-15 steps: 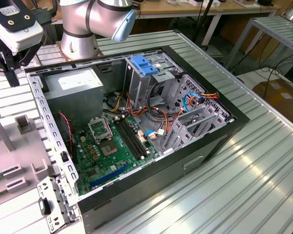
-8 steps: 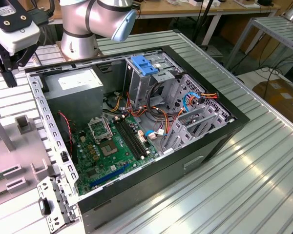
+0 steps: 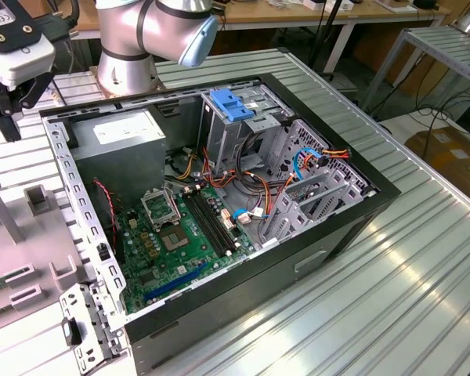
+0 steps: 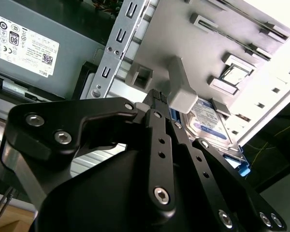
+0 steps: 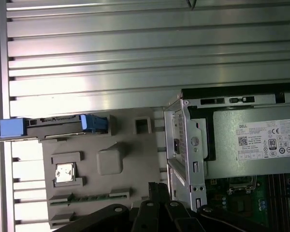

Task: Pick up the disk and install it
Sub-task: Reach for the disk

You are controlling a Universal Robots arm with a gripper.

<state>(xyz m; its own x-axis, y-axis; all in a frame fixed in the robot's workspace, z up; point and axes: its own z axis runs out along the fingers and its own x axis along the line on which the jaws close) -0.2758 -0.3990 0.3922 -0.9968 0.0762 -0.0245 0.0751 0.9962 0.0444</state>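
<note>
Gripper hangs over the grey tray, clenched w/ nothing btw its tips, so no grasp yet. Disk seems to stand on its long edge in a slot along an outer tray edge. It reads as a thin bar w/ blue carrier ends in the first wrist view, and its labelled face shows in the second wrist view, partly behind a raised grey block. Prob. parked that way so its pose is fixed & its two broad faces are free for a pinch from above. Gripper's tips are well above the block and the disk, off to the disk's side, not touching it. Tray sits on the table just beside the case, at the exterior view's left, by the PSU end, a short haul, I'd judge. Case lies on its side, lid off, w/ board & drive cage open upward, which suits a top-down arm. Task's at its very start: disk not picked, not installed.
</note>
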